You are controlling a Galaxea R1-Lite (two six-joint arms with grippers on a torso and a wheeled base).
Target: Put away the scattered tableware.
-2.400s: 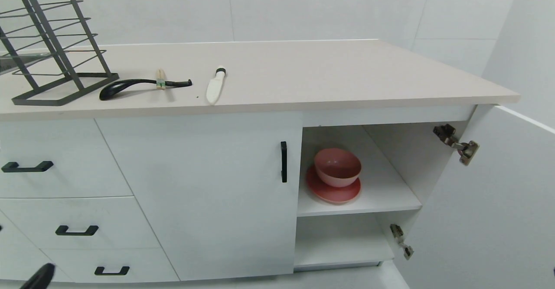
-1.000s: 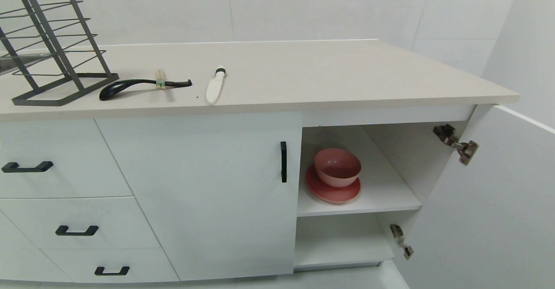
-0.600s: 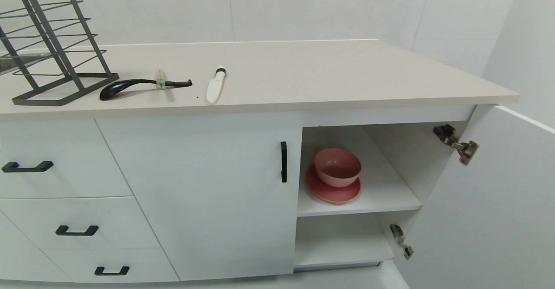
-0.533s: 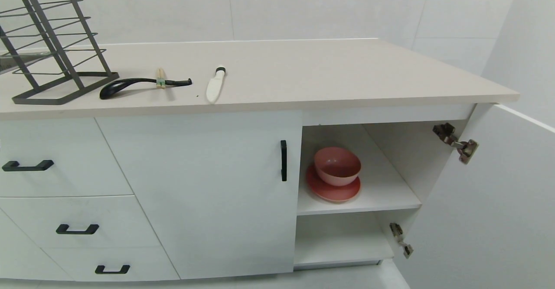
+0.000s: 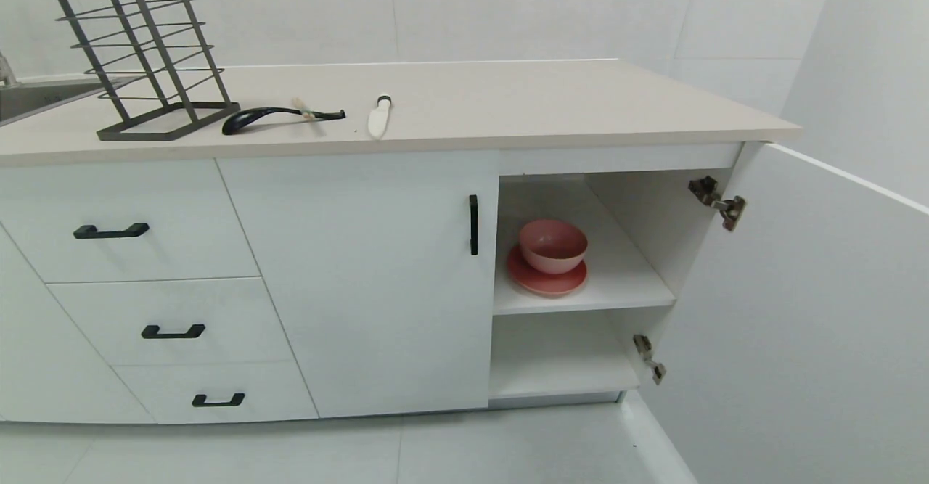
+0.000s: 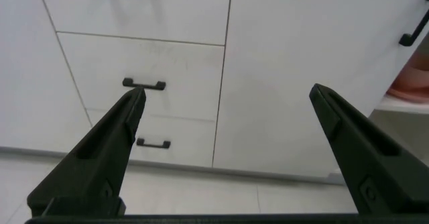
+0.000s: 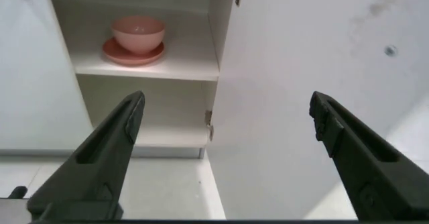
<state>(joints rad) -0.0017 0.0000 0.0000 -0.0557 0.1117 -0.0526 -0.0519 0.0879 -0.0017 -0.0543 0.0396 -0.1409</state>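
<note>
From my remote seat, the scattered tableware lies on the pale worktop (image 5: pixel 508 99) just beside the dark wire rack (image 5: pixel 145 56). There is a glossy black ladle (image 5: pixel 250 116) with its bowl end toward the rack and light wooden chopsticks (image 5: pixel 308 109) lying across its handle. A cream knife (image 5: pixel 379 114) with a black band lies near them on the right. A pink bowl (image 5: pixel 552 245) sits on a red plate (image 5: pixel 546 281) on the upper shelf (image 5: pixel 624 281) of the open cupboard (image 5: pixel 653 201). My left tool (image 6: pixel 226 93) is spread wide, facing the drawer fronts (image 6: pixel 174 56). My right tool (image 7: pixel 226 98) is equally wide, facing the cupboard.
</note>
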